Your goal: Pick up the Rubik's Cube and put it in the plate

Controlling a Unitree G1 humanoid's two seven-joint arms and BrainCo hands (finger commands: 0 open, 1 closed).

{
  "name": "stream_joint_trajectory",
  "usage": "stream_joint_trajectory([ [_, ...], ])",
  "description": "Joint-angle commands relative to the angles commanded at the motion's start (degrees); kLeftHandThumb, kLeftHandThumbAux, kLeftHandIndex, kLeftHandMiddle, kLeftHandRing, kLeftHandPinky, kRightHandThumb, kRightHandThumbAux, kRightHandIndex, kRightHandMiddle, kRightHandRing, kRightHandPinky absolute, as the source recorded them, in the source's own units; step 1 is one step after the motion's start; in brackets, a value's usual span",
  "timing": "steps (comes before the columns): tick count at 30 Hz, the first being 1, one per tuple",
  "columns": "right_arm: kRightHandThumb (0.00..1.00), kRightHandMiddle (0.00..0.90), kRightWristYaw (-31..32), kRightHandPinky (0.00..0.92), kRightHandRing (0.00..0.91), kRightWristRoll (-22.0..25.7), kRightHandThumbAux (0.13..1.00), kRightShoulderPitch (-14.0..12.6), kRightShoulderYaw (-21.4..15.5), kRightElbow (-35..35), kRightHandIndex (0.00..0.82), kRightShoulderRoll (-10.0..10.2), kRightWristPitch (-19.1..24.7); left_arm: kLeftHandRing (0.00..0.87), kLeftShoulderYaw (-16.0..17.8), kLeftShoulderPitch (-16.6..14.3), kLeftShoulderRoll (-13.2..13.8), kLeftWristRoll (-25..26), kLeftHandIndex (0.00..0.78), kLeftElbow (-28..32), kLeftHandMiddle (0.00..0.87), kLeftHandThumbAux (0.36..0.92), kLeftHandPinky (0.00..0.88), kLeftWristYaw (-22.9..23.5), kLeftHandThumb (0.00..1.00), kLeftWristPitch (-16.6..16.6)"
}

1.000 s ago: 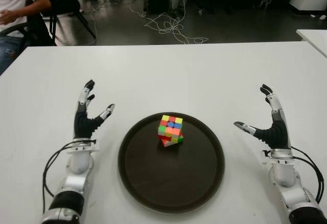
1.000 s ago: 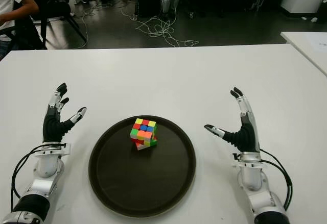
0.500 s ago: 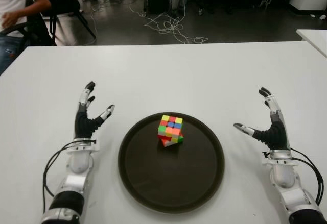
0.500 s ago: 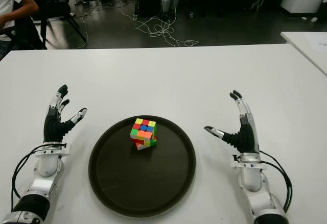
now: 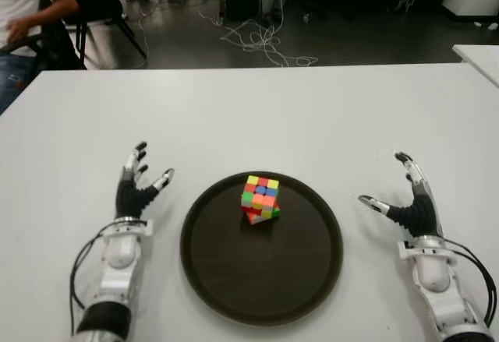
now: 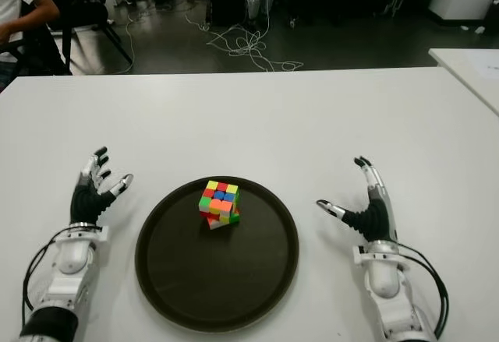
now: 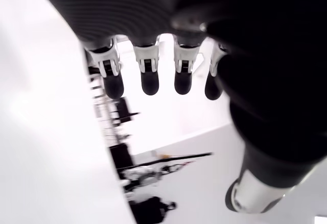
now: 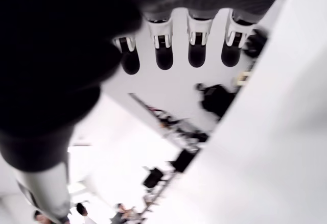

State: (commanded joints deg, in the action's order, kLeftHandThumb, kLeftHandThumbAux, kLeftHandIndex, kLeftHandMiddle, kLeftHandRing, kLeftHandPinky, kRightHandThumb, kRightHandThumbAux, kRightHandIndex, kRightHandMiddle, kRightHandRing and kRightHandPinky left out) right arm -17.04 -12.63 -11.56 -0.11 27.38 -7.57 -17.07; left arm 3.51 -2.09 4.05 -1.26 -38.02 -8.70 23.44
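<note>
The Rubik's Cube [image 5: 260, 199] sits tilted inside the round dark plate [image 5: 234, 272], in its far half. My left hand [image 5: 139, 185] shows left of the plate, fingers spread and holding nothing. My right hand [image 5: 398, 195] shows right of the plate, also spread and empty. Each wrist view shows only that hand's straight fingertips [image 7: 148, 81] [image 8: 163, 55] with nothing between them.
The white table [image 5: 257, 116] stretches far beyond the plate. A seated person [image 5: 27, 7] is past the table's far left corner. Cables [image 5: 257, 42] lie on the floor behind. Another table's corner [image 5: 479, 54] shows at the far right.
Both hands have drawn back toward me and sunk lower. The cube and plate have not moved.
</note>
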Motion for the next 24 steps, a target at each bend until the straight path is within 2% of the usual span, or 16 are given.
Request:
stream_joint_trajectory([
  [5,0.000,0.000,0.2,0.000,0.000,0.7,0.707,0.2,0.0,-1.2,0.000,0.2,4.5,0.000,0.0,0.7,-0.1,-0.3,0.000,2.8,0.000,0.782,0.000,-0.4,0.000,-4.5],
  [12,0.000,0.000,0.6,0.000,0.000,1.1,0.729,0.4,0.7,-2.4,0.000,-0.2,7.9,0.000,0.1,1.1,-0.1,-0.6,0.000,4.7,0.000,0.771,0.000,-0.4,0.000,-7.9],
  [18,0.000,0.000,0.9,0.000,0.000,1.0,0.750,-0.3,1.1,-4.1,0.000,-0.7,9.0,0.000,0.4,0.9,0.0,-0.7,0.000,4.7,0.000,0.765,0.000,-0.5,0.000,-9.0],
  [24,0.000,0.000,0.8,0.000,0.000,0.6,0.766,-0.6,1.3,-5.4,0.000,-0.9,10.1,0.000,0.5,0.7,-0.1,-1.1,0.000,4.4,0.000,0.765,0.000,-1.1,0.000,-8.3],
])
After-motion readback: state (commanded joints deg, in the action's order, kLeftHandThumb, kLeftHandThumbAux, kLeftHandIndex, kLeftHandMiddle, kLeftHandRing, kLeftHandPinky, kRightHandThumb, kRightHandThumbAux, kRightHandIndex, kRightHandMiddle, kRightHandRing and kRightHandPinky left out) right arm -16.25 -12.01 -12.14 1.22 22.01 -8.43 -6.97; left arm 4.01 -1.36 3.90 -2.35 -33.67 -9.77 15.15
